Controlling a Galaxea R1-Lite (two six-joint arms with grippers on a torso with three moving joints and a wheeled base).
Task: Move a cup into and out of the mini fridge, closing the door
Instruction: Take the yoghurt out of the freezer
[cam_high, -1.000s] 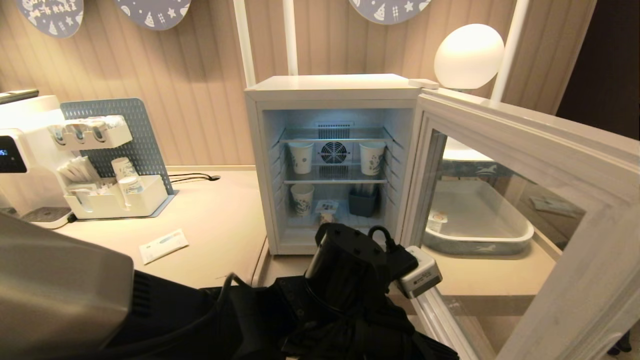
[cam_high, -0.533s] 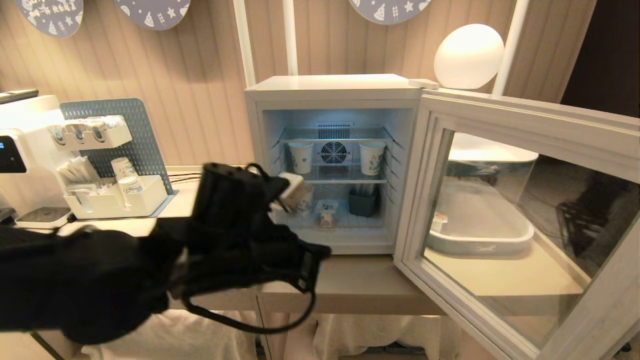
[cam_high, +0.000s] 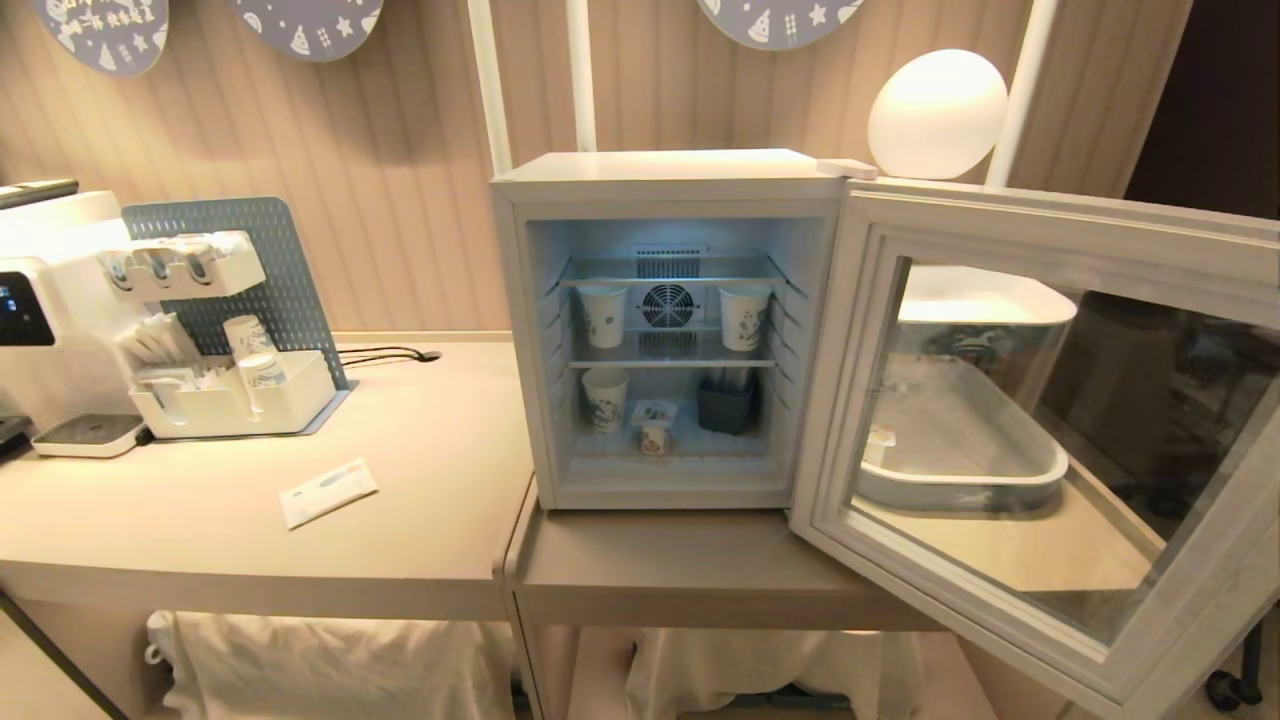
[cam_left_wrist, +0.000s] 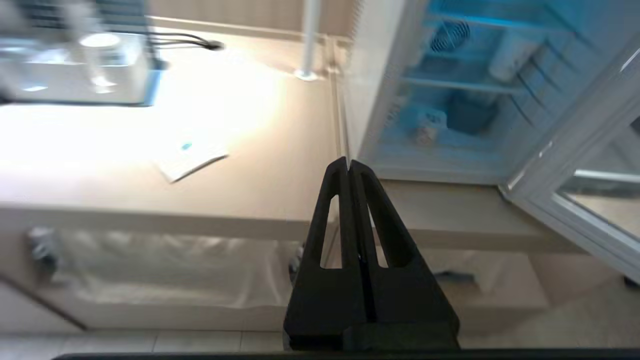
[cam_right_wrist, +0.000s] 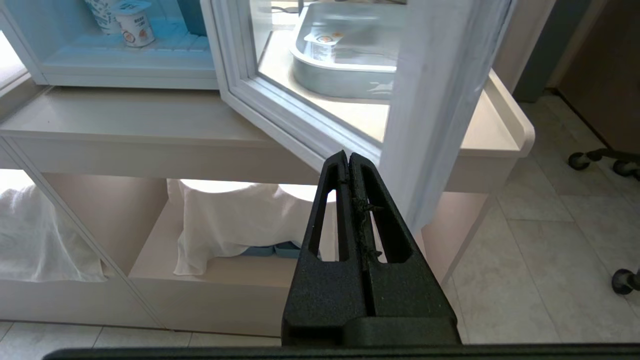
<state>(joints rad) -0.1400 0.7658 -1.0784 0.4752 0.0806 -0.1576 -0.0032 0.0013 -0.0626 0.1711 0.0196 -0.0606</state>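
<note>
No arms in the head view, just the cup (cam_high: 653, 432) at center, on the mini fridge (cam_high: 664, 330) floor, door (cam_high: 1040, 420) wide open. Wrist views reveal left gripper (cam_left_wrist: 348, 167) and right gripper (cam_right_wrist: 348, 159), both pressed together, empty.

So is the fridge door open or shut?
Open. The door is swung out to the right, so the mini fridge shows its shelves and the cup inside.

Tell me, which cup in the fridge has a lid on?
The short cup on the fridge floor, middle front. The three taller paper cups are open on top.
</note>
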